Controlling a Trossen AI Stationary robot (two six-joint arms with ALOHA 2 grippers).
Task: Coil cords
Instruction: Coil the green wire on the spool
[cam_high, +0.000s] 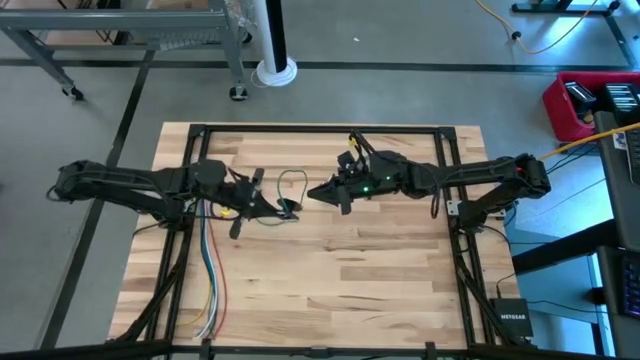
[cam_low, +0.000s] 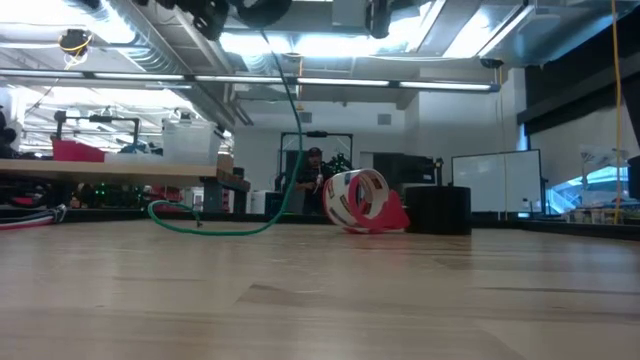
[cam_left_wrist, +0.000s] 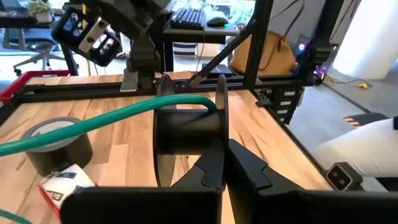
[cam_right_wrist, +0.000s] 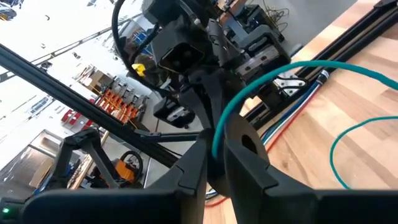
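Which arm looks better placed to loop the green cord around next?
Right, probably: the right claw is empty, while the left claw is busy gripping the black spool.

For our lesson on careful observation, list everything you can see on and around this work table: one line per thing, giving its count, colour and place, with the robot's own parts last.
cord: one, green, hanging from the left gripper, its loop lying on the table between the arms.
spool: one, black, in the left gripper, cord running over it.
tape roll: one, grey, on the table beside the left arm.
long wires: a bundle, green, yellow, red and white, along the table's left side.
table: one, light wood with a black frame.
red and white roll: one, far side of the table in the low view.
person: one, dark clothes, in the room behind.
left gripper: one, dark, fingers shut on the spool.
right gripper: one, dark, fingers part open and empty, facing the left.
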